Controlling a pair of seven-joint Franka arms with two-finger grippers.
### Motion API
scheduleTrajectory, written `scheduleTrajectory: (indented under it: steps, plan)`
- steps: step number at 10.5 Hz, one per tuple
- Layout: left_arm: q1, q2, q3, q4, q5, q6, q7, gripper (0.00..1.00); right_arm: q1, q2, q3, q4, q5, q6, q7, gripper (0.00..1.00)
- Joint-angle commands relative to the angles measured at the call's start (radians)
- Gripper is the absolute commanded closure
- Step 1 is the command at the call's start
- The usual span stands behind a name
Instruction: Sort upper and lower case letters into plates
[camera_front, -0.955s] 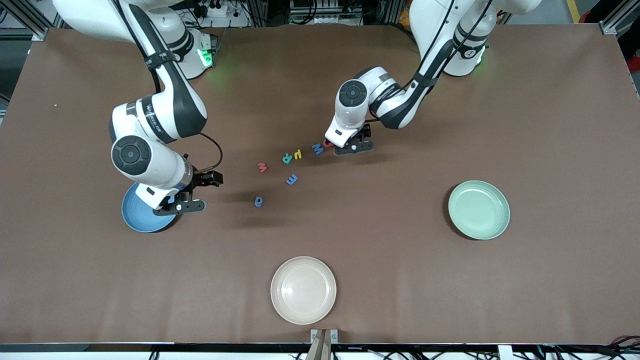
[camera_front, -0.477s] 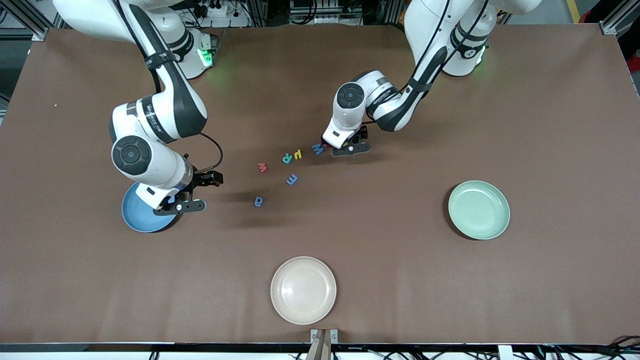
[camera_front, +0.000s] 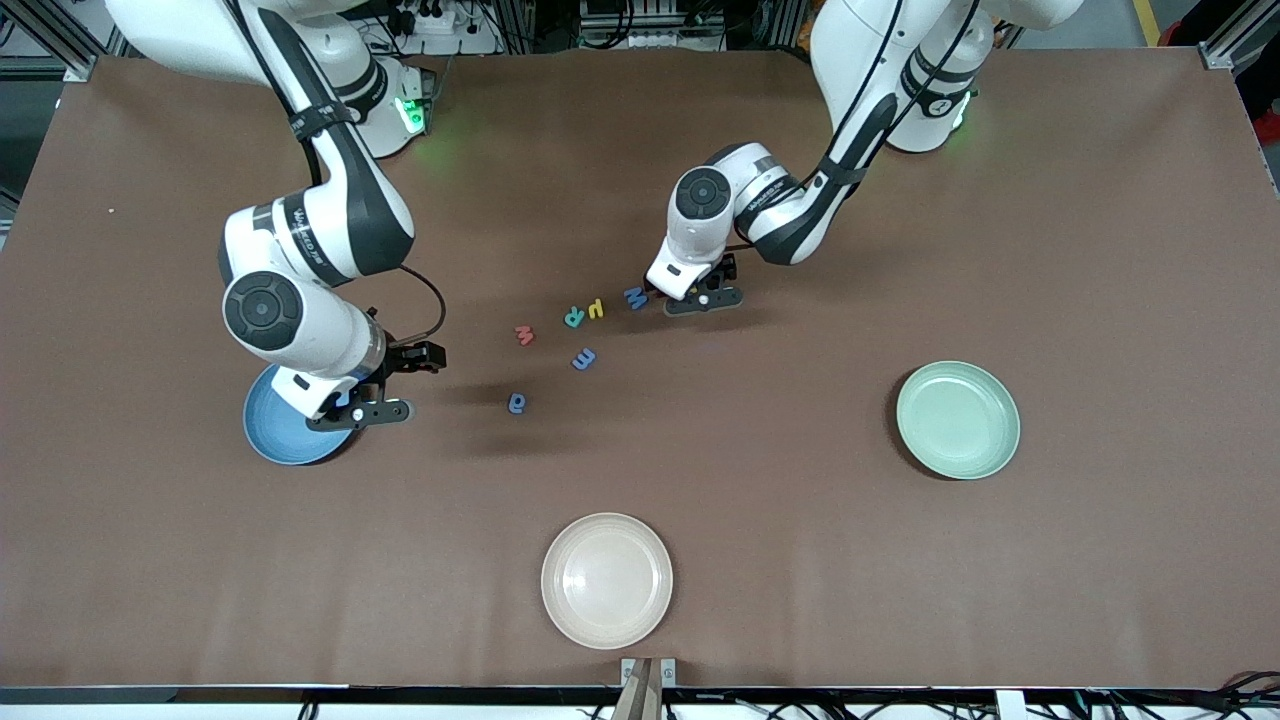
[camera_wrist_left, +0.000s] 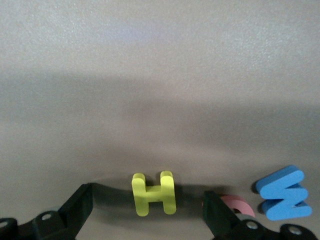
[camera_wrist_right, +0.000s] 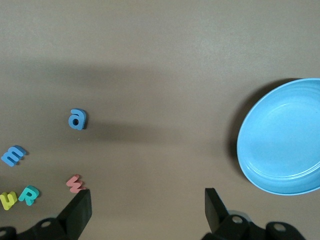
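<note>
Brown covers the whole worktop (camera_front: 900, 560), where small toy letters lie scattered near its middle. The left pincer (camera_wrist_left: 147, 222) is down at the worktop with its fingers spread wide on either side of a yellow H (camera_wrist_left: 153, 194), not yet touching it; a red letter (camera_wrist_left: 239, 205) sits just beside one finger, and a blue W (camera_front: 635, 297) lies next to that. A yellow u (camera_front: 596, 309), a teal R (camera_front: 575, 318), a red w (camera_front: 523, 335), a blue m (camera_front: 584, 358) and a blue a (camera_front: 517, 403) lie loose toward the right arm's end. The right pincer (camera_wrist_right: 147, 212) hangs with fingers wide and nothing in them over the edge of the blue plate (camera_front: 275, 435). The green plate (camera_front: 957, 420) sits toward the left arm's end, and a cream plate (camera_front: 606, 580) lies nearest the front camera.
</note>
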Motion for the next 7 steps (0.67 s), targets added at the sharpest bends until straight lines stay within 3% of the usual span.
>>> scheduleTrajectory:
  steps: [1,7]
  plan:
    - [0.003,-0.012,0.000,-0.003,0.030,-0.007,-0.017,0.00,-0.001,-0.006,0.001,-0.004,0.008,-0.003,0.017,0.00]
    - [0.005,-0.024,0.000,-0.013,0.030,-0.012,-0.014,0.00,0.001,-0.006,0.001,-0.004,0.008,-0.003,0.017,0.00]
